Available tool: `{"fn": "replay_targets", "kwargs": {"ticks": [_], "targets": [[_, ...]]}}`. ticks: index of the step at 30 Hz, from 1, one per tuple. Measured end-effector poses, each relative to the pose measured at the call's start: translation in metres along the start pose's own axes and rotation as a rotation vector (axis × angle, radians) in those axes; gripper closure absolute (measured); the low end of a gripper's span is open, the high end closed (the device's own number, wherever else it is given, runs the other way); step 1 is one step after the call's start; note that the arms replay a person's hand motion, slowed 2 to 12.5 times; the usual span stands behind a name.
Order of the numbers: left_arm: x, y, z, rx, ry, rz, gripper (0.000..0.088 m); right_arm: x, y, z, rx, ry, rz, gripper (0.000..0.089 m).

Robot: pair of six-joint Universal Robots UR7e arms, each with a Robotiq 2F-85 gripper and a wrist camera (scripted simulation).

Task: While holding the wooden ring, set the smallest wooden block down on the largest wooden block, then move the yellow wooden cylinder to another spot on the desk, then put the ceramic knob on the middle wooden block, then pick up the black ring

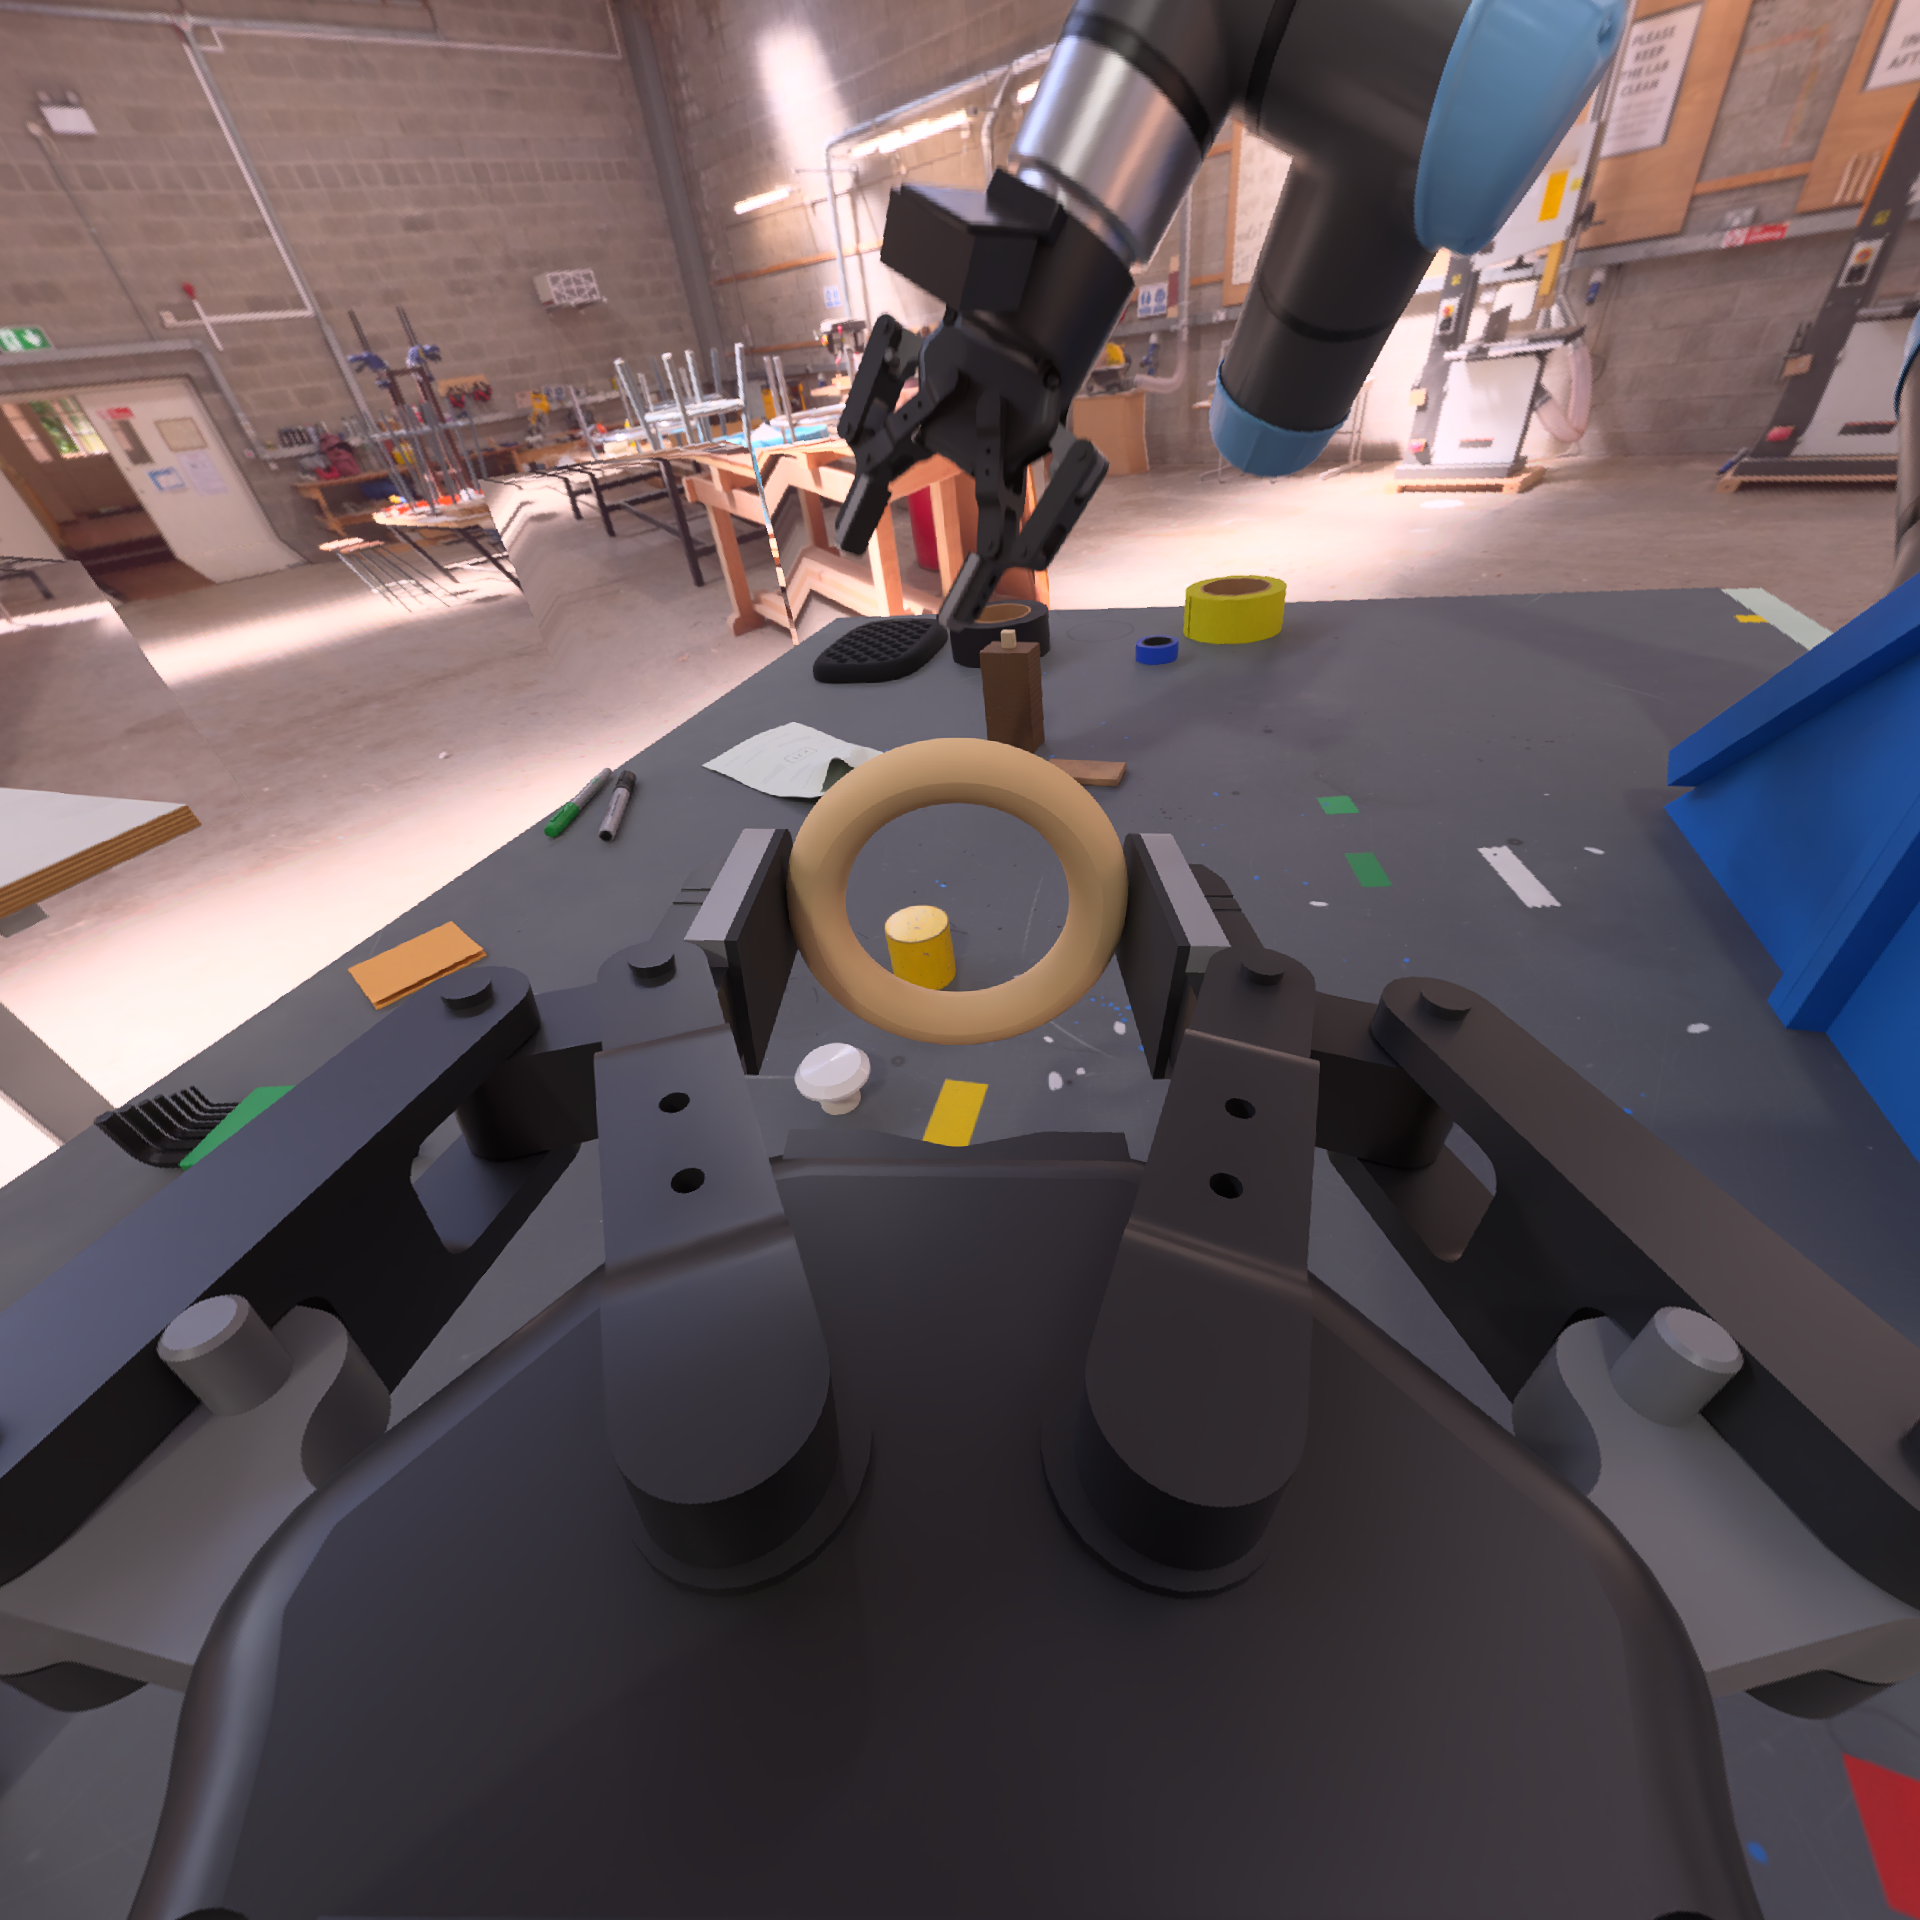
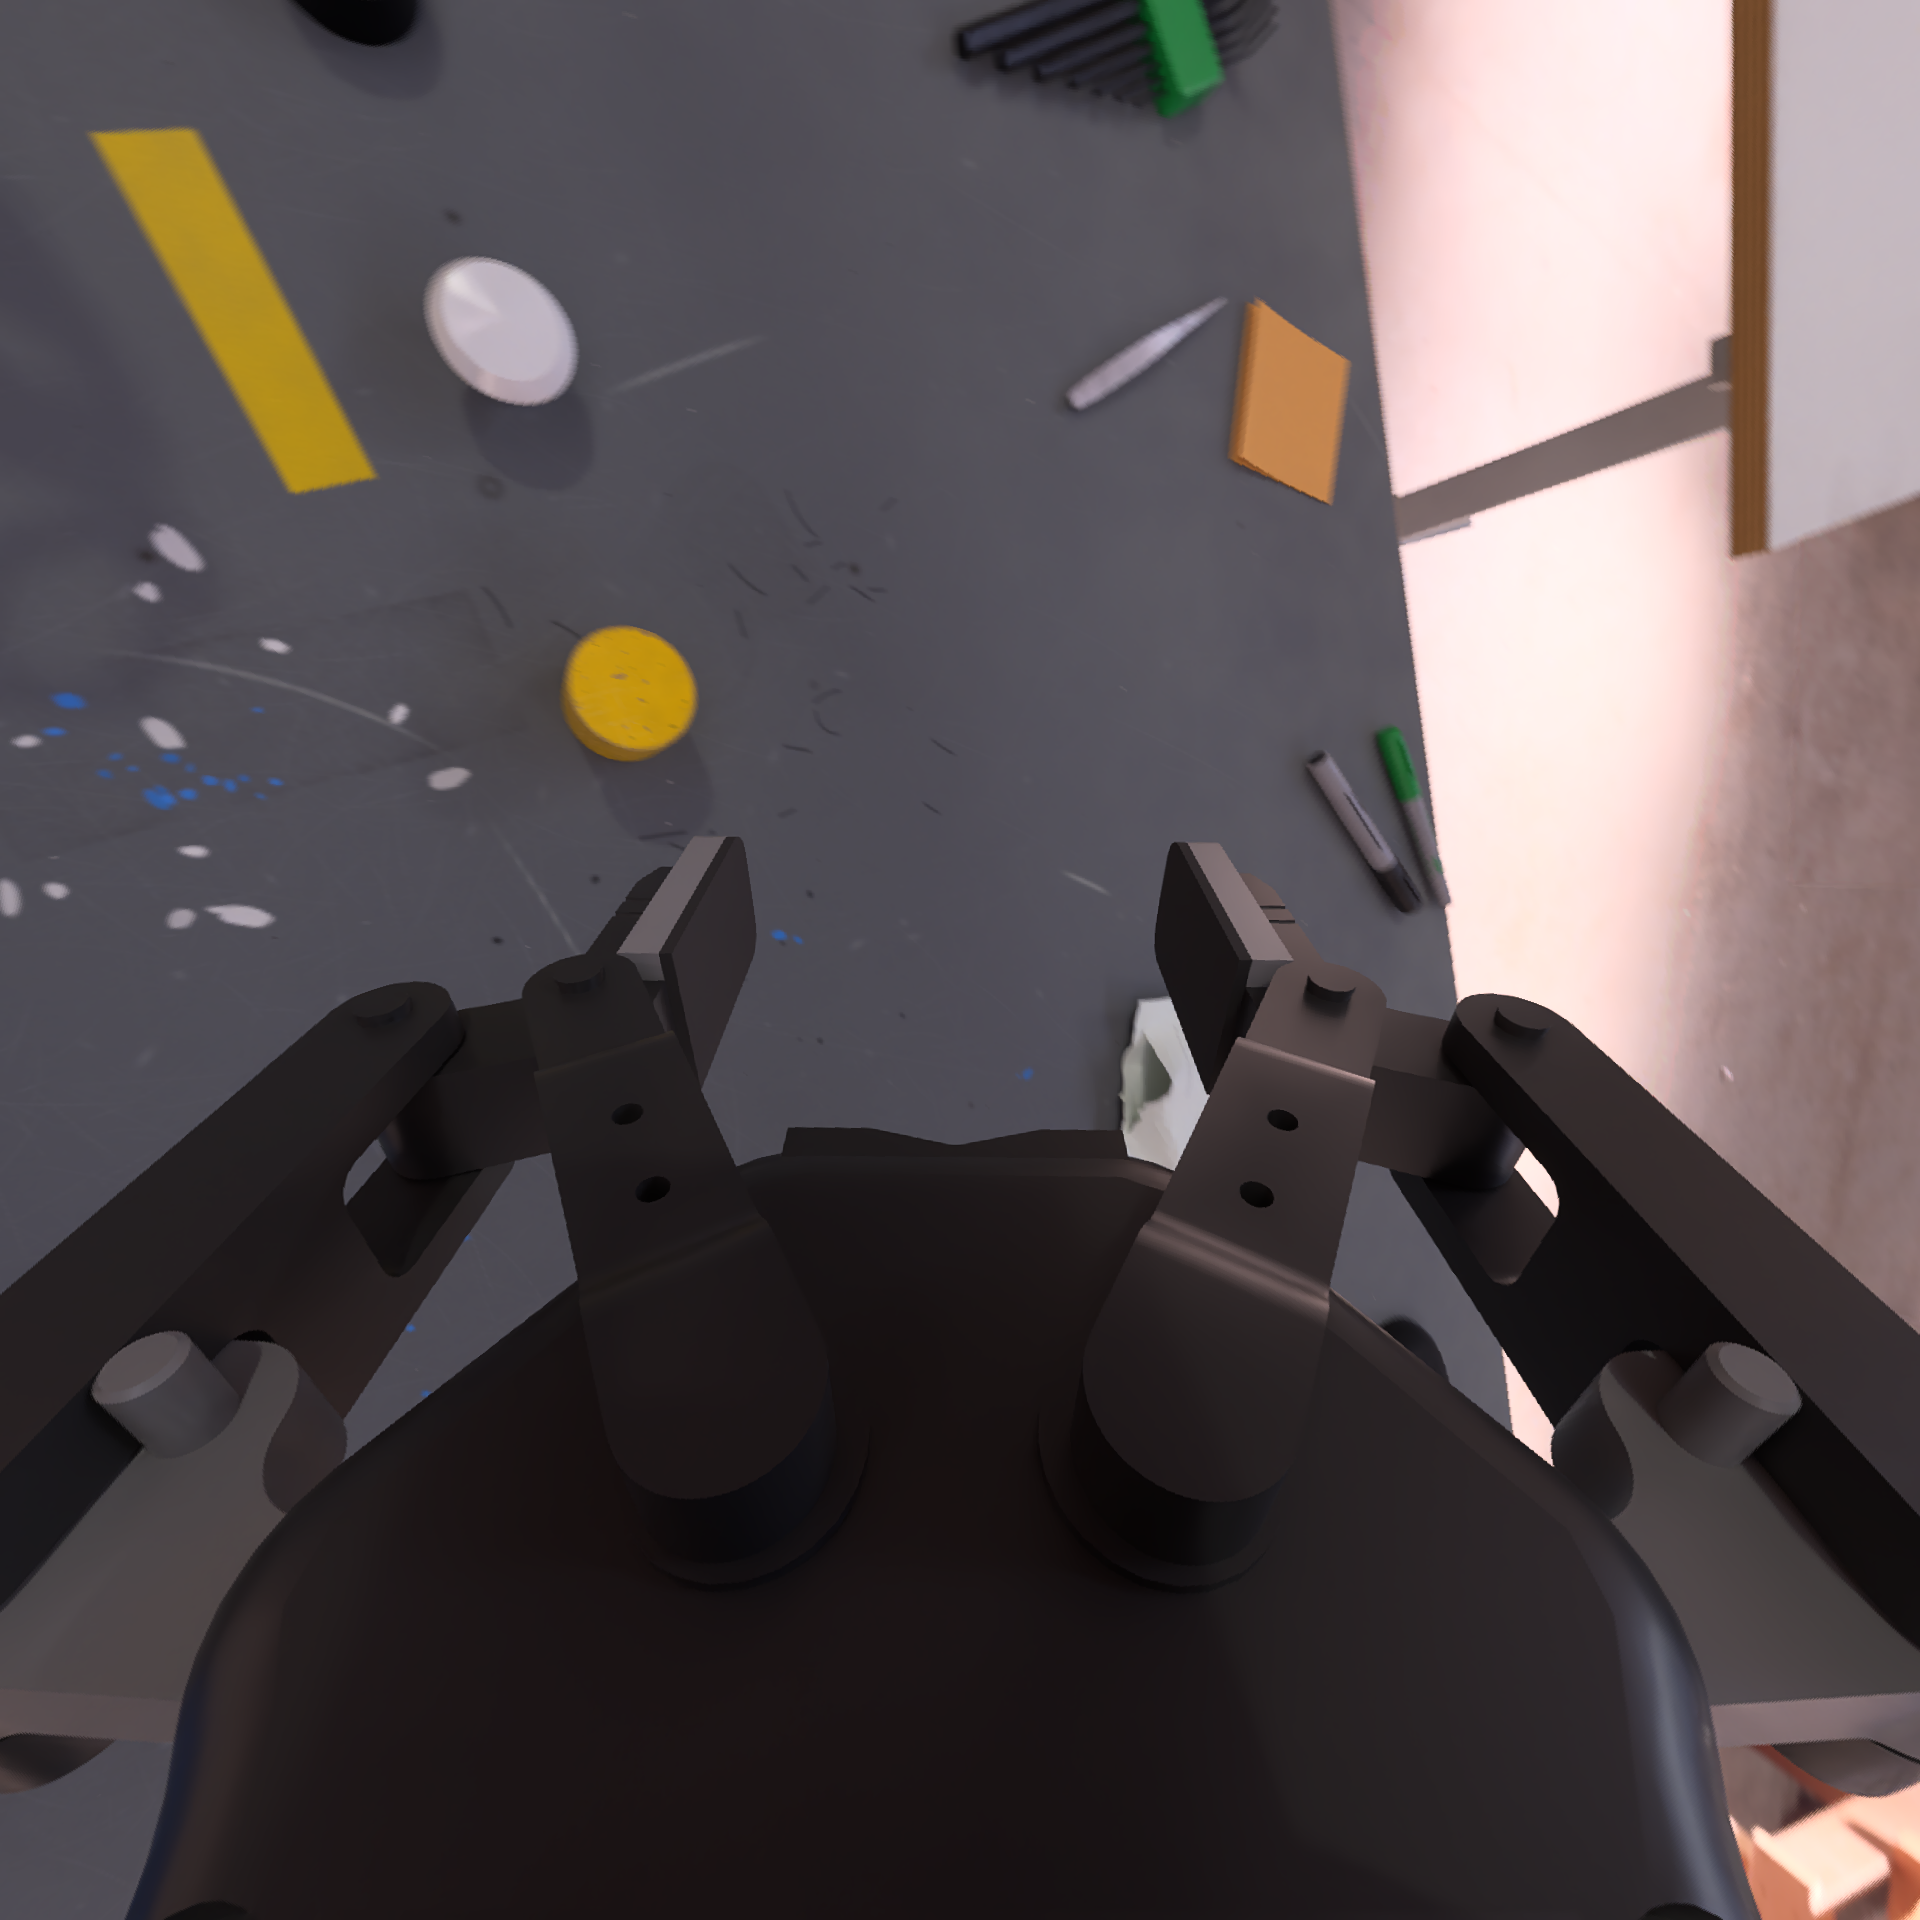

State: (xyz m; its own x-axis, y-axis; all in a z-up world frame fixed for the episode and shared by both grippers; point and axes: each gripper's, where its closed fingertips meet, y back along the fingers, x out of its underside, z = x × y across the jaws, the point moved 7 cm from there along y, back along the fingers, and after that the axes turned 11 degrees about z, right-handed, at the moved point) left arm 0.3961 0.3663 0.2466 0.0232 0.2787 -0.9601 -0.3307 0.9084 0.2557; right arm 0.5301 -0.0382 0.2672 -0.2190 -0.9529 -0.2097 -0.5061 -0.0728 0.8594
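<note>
My left gripper [image 1: 956, 914] is shut on the tan wooden ring [image 1: 831, 935] and holds it upright above the desk. Through the ring I see the yellow cylinder [image 1: 921, 943] standing on the desk, with the white ceramic knob [image 1: 833, 1076] nearer. Farther off, a tall dark block [image 1: 1011, 694] carries a tiny pale block [image 1: 1007, 637] on top. A thin flat block [image 1: 1089, 771] lies beside it. The black ring [image 1: 1003, 618] lies behind them. My right gripper [image 1: 914, 571] hovers open and empty above the desk. In the right wrist view it [image 2: 954, 925] looks down on the cylinder [image 2: 630, 691] and knob [image 2: 501, 330].
A yellow tape roll [image 1: 1234, 608], a small blue roll [image 1: 1156, 649] and a black pad [image 1: 873, 649] lie at the far edge. A blue box [image 1: 1829, 831] stands at the right. Paper [image 1: 790, 761], markers [image 2: 1371, 826], an orange pad [image 2: 1290, 400], tweezers [image 2: 1143, 355] and hex keys [image 2: 1122, 47] line the desk's edge.
</note>
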Motion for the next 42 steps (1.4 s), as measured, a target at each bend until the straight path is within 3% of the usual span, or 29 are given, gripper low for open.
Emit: {"fn": "replay_targets", "kwargs": {"ticks": [9, 21, 42], "targets": [[-0.003, 0.009, 0.0, -0.007, 0.004, -0.023, 0.0334, -0.023, -0.049, 0.038, -0.154, 0.135, -0.017, 0.025], [-0.004, 0.012, 0.001, -0.02, -0.003, -0.019, 0.0334, -0.035, -0.107, 0.066, -0.29, 0.245, 0.056, 0.0285], [0.001, 0.006, 0.01, -0.009, 0.016, -0.011, 0.0334, -0.04, -0.151, 0.082, -0.412, 0.296, 0.134, 0.0282]]}}
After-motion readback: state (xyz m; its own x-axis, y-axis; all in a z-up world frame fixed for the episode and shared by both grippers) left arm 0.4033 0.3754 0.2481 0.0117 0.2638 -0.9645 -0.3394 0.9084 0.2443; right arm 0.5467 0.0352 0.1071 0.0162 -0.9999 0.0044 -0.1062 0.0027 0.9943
